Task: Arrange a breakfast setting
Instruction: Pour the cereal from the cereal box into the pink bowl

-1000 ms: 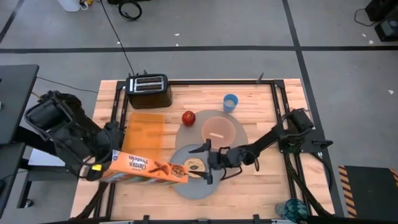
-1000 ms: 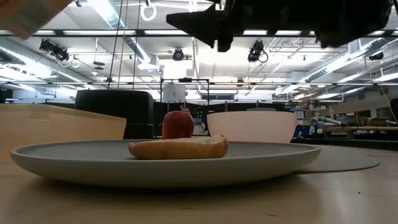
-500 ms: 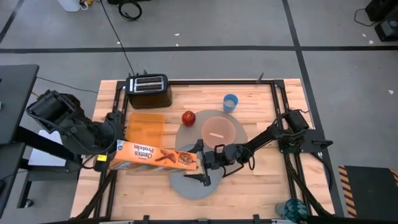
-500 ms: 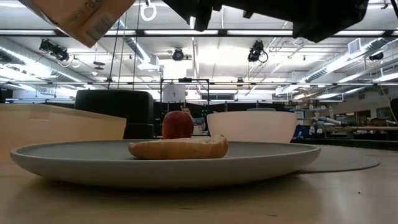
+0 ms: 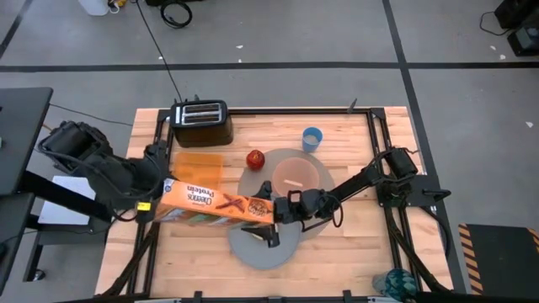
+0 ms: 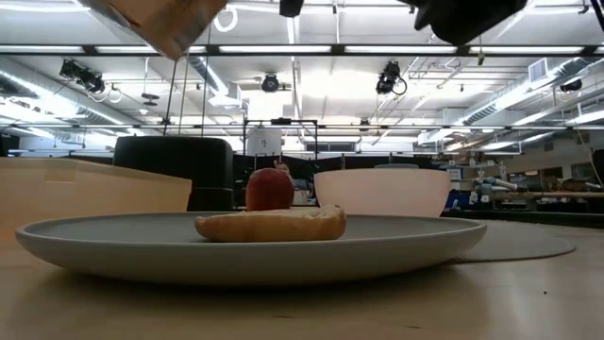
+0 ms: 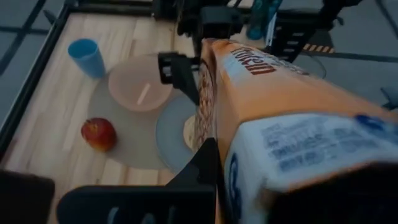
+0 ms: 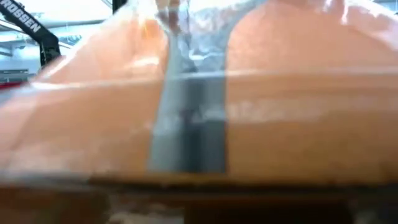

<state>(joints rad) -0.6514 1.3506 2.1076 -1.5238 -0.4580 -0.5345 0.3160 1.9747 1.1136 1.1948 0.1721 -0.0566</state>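
cereal box (image 5: pixel 215 204) now nearer right claw (image 5: pixel 271 215)

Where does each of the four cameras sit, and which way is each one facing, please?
High view: above the table, looking straight down; both arms show, the left gripper holding the cereal box, the right gripper at its far end.
Low view: at table height, looking level across the plate, bagel and apple; arm parts show only at the top edge.
Left wrist view: along the box toward the bowl and cup.
Right wrist view: pressed close to the box; only a bit of the room else shows, at top left.
Shared: high and left wrist views both show apple, bowl and cup.
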